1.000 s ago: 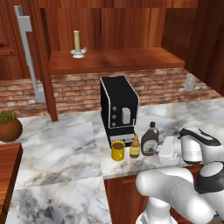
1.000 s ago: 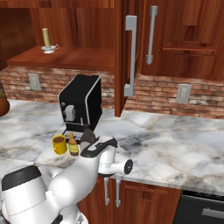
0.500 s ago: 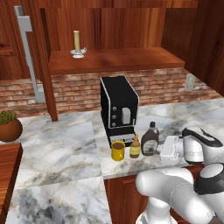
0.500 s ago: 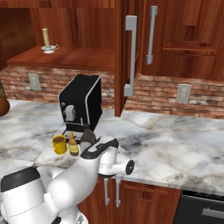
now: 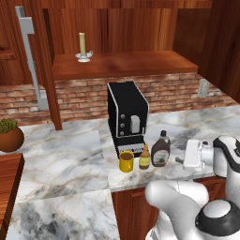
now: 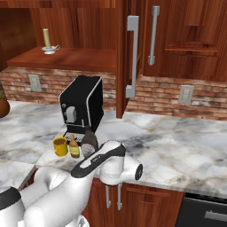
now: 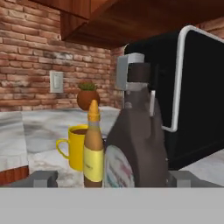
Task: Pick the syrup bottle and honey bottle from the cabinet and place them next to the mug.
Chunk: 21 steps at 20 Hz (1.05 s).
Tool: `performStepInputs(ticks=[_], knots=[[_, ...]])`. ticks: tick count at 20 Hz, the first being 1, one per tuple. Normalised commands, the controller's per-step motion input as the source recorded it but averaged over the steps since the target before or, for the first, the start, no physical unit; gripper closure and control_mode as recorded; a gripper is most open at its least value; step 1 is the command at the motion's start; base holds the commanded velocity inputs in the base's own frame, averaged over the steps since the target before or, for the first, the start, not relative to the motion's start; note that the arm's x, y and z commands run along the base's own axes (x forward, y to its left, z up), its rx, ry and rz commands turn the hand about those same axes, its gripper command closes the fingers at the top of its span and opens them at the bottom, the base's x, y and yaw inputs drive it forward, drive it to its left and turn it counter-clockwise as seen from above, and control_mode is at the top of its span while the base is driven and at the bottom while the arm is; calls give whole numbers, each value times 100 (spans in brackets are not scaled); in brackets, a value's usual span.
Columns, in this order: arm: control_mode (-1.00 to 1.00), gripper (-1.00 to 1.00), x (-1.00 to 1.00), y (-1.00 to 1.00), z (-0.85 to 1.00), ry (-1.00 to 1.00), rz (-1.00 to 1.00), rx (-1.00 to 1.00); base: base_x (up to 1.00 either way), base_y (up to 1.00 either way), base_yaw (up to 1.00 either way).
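The yellow mug, the small amber honey bottle and the big dark syrup bottle stand upright in a row on the marble counter, in front of the coffee machine. My gripper is just right of the syrup bottle, at counter height. In the hand view the syrup bottle stands close ahead, with the honey bottle and mug beyond it. The gripper is open, its fingertips wide apart and holding nothing. The cabinet shelf is above. From the right, my arm overlaps the syrup bottle.
A black coffee machine stands right behind the row. A cream candle sits on the cabinet shelf. A potted plant is at the far left of the counter. The open cabinet door hangs right of the machine.
My hand has eased slightly away from the syrup bottle to the right. The bottles and the mug have not moved.
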Motion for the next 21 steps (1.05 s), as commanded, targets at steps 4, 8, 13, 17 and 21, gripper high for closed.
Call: performStepInputs(ticks=[4,8,13,17,21], knots=[[-100,-100,-78,22,94,-5,-5,0,0,0,0],[-100,-100,-86,46,99,0,-17,0,0,0,0],[-100,-100,-61,46,94,0,-40,0,0,0,0],[-100,-100,-25,48,94,11,-55,-1,0,0,0],[-100,-100,-10,29,96,11,-40,0,0,0,0]])
